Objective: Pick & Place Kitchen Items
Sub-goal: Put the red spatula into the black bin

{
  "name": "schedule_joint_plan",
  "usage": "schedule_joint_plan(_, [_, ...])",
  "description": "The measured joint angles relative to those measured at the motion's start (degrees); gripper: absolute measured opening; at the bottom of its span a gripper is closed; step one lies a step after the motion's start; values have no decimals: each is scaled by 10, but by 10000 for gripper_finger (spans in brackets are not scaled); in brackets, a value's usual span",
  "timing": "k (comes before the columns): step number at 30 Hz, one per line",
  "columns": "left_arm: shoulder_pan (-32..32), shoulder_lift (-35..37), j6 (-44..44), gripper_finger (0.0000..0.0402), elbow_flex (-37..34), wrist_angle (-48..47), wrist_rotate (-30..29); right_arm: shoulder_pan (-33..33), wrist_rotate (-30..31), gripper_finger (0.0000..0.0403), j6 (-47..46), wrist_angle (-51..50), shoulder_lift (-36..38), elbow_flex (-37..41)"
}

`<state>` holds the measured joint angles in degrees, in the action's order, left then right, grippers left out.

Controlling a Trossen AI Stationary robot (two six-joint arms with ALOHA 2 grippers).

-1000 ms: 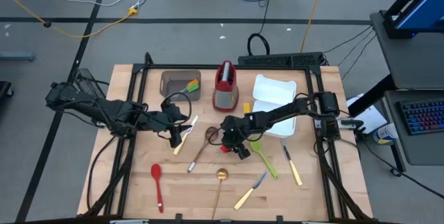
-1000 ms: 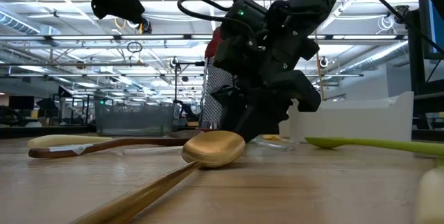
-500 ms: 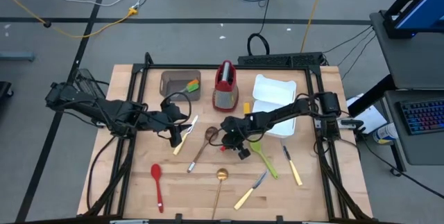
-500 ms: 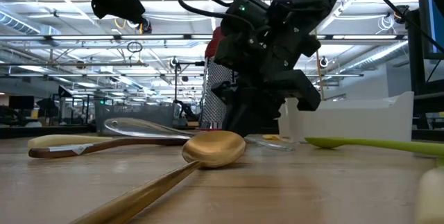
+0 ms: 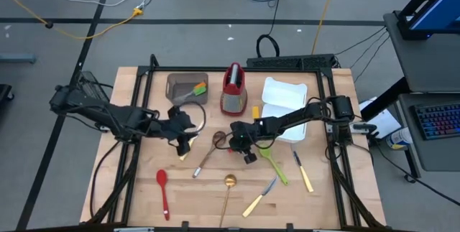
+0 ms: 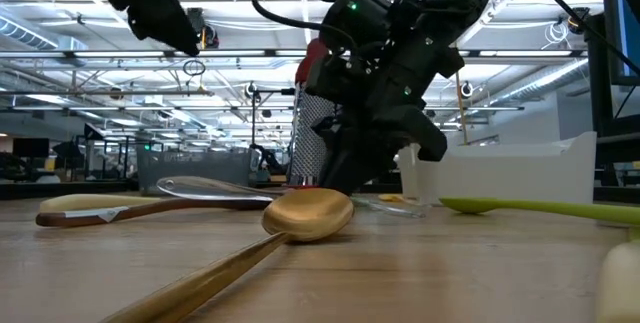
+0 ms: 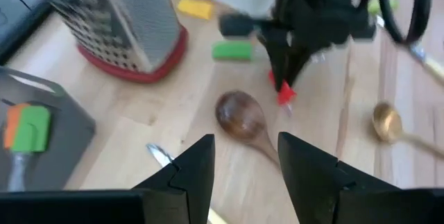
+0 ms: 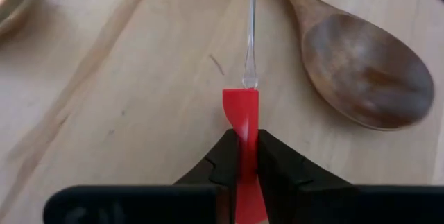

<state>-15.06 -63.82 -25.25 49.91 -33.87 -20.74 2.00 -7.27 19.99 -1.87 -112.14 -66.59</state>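
Kitchen items lie across the wooden table [image 5: 129, 189]. My right gripper [image 5: 236, 144] is at mid-table, shut on a utensil with a red head and a clear handle [image 8: 250, 23]. Beside it lie a wooden spoon [image 5: 208, 153], a gold spoon [image 5: 228, 187] and a green spoon [image 5: 273, 161]. A red spoon [image 5: 163, 189] and two yellow-handled knives [image 5: 257, 199] [image 5: 304, 172] lie nearer the front. My left gripper [image 5: 182, 144] hovers open, left of the wooden spoon, over another knife [image 7: 161, 156]. My right gripper pinches the utensil's flat red head [image 8: 241, 113] between its two fingers, slanting down from the table's right side. The clear handle runs straight on away from the fingers, toward the table's left. In the low view the handle [image 6: 200, 185] stands a little above the table.
An upright red-and-steel grater [image 5: 233, 88] stands at the back centre. Left of it a grey bin [image 5: 180, 85] holds a green-and-orange spatula [image 5: 198, 88]. White trays [image 5: 284, 103] are at the back right. Small green [image 7: 232, 50] and yellow [image 7: 194, 7] pieces lie near the grater.
The clear handle, which did not show above the wooden spoon in the low view a second ago, has come up off the table and stands raised there now. My right gripper's wrist has tipped and rolled a little over the red head.
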Motion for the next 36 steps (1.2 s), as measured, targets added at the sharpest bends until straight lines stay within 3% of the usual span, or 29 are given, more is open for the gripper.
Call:
schedule_joint_plan(3, [-1,-33,32,161,0,8,13,0,9,30,0,3,0,0])
schedule_joint_plan(12, [-5,-149,25,161,0,57,38,9,121,30,19,7,10,-1])
schedule_joint_plan(25, [-2,-263,91,161,0,106,12,11,121,28,29,50,10,-1])
schedule_joint_plan(36, [11,-269,72,160,0,102,12,11,118,32,47,82,10,-1])
